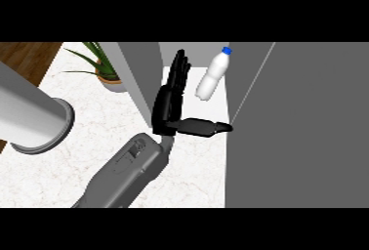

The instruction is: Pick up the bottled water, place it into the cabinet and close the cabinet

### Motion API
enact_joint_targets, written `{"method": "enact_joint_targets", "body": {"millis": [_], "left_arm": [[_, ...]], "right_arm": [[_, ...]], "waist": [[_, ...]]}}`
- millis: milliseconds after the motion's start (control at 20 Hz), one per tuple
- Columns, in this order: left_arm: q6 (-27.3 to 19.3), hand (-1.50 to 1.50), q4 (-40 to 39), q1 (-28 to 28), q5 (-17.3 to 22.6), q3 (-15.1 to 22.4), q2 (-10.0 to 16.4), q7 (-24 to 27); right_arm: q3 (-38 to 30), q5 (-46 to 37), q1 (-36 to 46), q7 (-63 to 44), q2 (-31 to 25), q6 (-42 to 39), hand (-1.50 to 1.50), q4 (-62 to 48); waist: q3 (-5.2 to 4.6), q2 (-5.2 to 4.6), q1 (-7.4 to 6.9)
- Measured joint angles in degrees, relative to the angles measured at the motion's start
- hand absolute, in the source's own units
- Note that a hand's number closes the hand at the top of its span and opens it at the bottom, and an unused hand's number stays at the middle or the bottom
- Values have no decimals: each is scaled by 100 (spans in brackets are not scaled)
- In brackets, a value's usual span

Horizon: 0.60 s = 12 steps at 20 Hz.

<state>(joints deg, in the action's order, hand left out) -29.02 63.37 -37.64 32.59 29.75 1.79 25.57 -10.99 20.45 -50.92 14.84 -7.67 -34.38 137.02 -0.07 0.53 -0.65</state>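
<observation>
The bottled water (212, 74), clear white with a blue cap, leans tilted inside the open cabinet (302, 122), cap toward the back. My left hand (169, 105) comes up from the lower left with its fingers straight. They point into the cabinet opening, just left of the bottle and not touching it. The thumb (205, 128) sticks out to the right toward the cabinet's right wall. The hand is open and holds nothing. The fingers lie alongside the grey left door panel (141, 73). My right hand does not show.
A large white-grey cylinder (32, 119) stands at the left over the marble counter (93, 132). A potted plant (107, 73) sits at the back left beside the door panel. Wooden floor shows at the far left.
</observation>
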Motion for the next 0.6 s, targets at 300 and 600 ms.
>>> {"method": "enact_joint_targets", "body": {"millis": [300,600], "left_arm": [[-184,-150,1552,1152,-147,488,356,-348],[-256,-150,2600,2106,-269,765,742,-349]], "right_arm": [[137,-25,70,-46,-76,-30,-150,-4],[757,-91,166,-421,-485,-381,150,5]], "waist": [[1,-1,-23],[-3,-16,-53]]}}
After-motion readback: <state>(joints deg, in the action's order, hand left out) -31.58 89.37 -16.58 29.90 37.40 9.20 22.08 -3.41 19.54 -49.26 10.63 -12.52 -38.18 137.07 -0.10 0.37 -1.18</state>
